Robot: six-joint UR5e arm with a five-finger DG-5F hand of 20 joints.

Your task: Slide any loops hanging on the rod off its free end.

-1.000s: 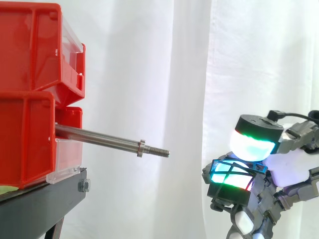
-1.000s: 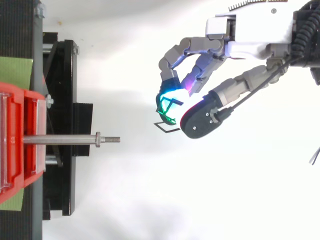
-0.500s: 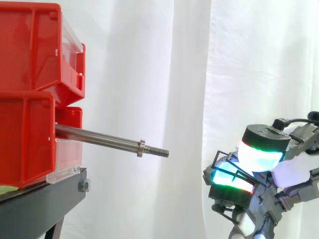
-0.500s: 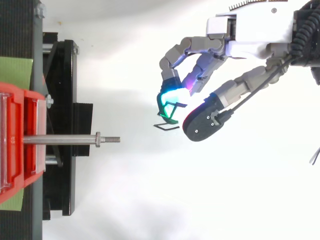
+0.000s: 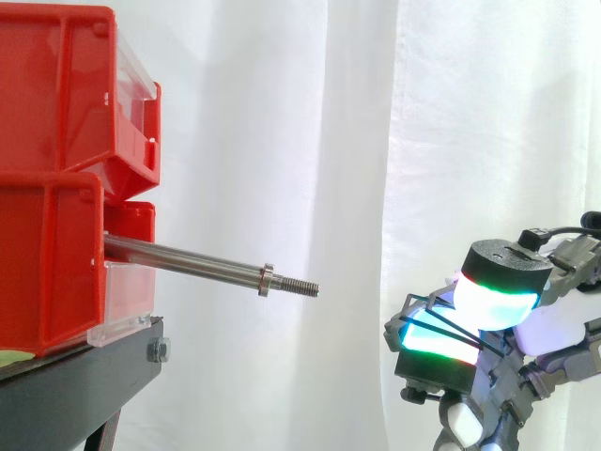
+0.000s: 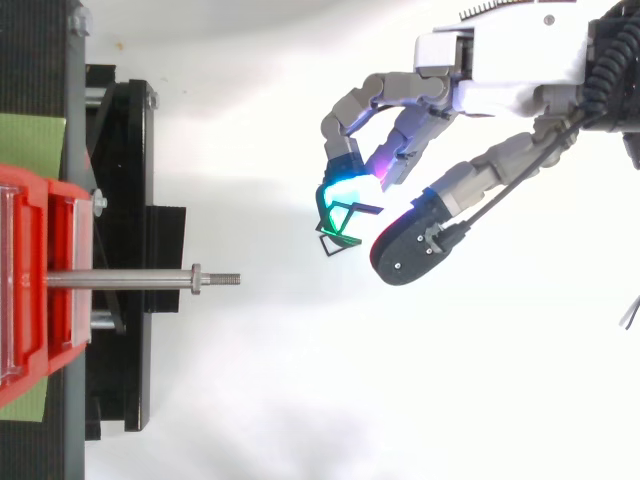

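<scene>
The steel rod (image 5: 188, 263) juts from the red bins to the right, and its threaded free end (image 5: 300, 287) is bare, with nothing hanging on it. A thin black wire loop (image 5: 441, 322) sits against the glowing fingertips of my hand (image 6: 470, 90), well to the right of the rod's tip and a bit lower in the side view. The curled fingers and the thumb pinch the loop (image 6: 341, 246) between their pads. In the top view the hand lies beyond the rod's line (image 6: 130, 279), off to one side of it.
Stacked red bins (image 5: 56, 188) stand on a black stand (image 5: 75, 376) at the left. A white curtain hangs behind. Open space lies between the rod's tip and the hand.
The hand has sunk a little in the side view. The loop has turned against the fingertips, and the thumb has shifted slightly away from the rod.
</scene>
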